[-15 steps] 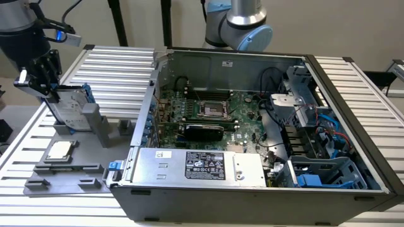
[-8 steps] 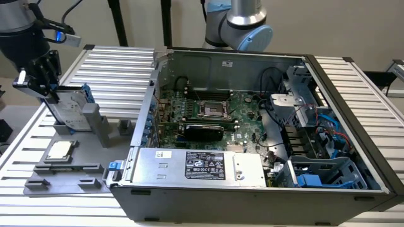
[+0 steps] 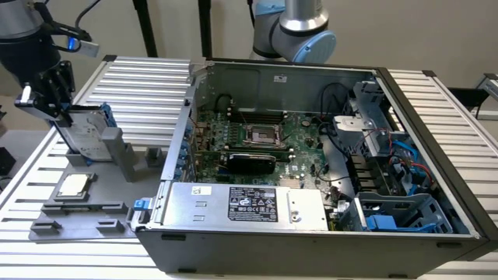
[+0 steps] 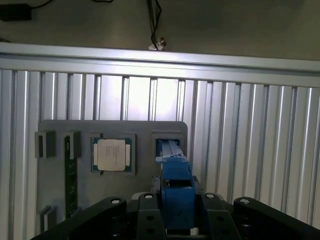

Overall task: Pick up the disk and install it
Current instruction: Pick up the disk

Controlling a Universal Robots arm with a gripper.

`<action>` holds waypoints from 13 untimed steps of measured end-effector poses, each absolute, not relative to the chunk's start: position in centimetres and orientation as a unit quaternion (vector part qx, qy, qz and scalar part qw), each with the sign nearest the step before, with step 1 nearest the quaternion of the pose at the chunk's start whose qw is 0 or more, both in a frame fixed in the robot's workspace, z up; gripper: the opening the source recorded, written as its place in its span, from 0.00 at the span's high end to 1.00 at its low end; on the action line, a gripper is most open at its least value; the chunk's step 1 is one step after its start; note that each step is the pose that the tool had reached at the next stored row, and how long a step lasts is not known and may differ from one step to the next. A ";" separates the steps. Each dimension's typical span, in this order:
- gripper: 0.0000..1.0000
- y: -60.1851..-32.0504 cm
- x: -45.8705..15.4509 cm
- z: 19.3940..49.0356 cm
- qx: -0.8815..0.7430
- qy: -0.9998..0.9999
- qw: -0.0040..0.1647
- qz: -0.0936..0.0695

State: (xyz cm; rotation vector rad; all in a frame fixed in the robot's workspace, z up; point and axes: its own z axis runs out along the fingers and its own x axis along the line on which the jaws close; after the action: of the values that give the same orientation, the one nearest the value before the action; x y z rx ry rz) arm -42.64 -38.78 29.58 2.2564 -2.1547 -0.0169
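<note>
My claw [image 3: 64,114] was clamped on the disk's [image 3: 87,137] top edge; the disk stood upright, long axis vertical.

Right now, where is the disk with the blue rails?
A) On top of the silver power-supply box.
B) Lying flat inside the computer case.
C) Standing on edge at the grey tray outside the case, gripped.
C: the disk stands on edge at the grey tray, outside the case, with the gripper shut on it.
</note>
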 end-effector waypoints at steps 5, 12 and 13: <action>0.67 -38.8 -42.6 31.2 0.723 -0.691 0.011 -0.005; 0.67 -38.8 -42.5 34.3 0.723 -0.691 0.011 -0.005; 0.67 -38.8 -42.5 34.8 0.723 -0.691 0.011 -0.005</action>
State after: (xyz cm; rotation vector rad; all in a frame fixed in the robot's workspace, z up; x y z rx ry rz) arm -42.45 -38.77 34.76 2.2562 -2.1548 -0.0169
